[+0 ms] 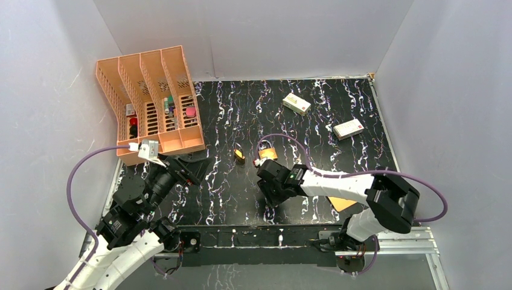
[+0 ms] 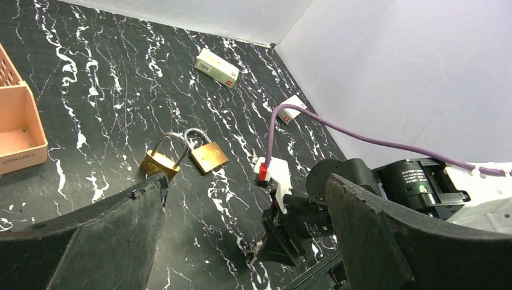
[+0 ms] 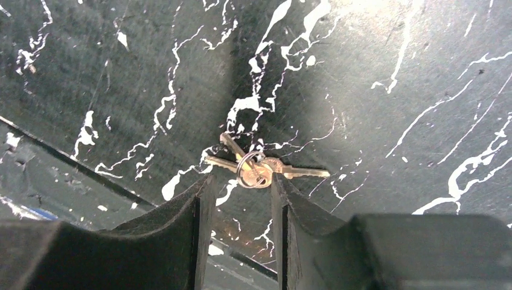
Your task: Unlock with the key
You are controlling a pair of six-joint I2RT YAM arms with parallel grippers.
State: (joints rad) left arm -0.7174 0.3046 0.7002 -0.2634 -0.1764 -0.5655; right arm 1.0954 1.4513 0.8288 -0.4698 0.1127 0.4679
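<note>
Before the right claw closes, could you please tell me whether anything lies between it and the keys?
Nothing visible does. The keys lie flat on the table right at the tips of the right claw, whose fingers stand apart on either side of the ring, with only bare tabletop in the gap.

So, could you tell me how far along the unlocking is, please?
Nothing is finished yet. In hand: the right hand straddles the keys lying on the table, not yet gripped. Left: lift a key and open the padlocks, which both look shut.
</note>
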